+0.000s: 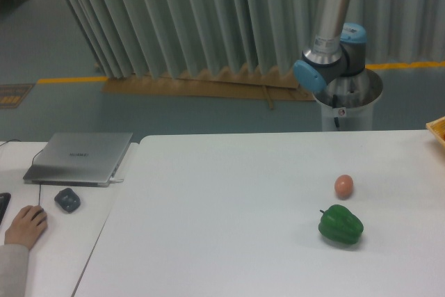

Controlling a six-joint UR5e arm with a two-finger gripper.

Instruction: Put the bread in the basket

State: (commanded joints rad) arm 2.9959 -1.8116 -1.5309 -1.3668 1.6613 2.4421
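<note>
At far right, the basket's [437, 129] straight yellow-orange corner shows.

Arm [332, 26] upright behind table, upper links leaving frame top; end effector unseen.

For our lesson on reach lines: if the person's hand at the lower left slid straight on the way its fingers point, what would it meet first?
Probably the small dark mouse, which lies just ahead of the hand, though the exact finger direction is hard to tell.
</note>
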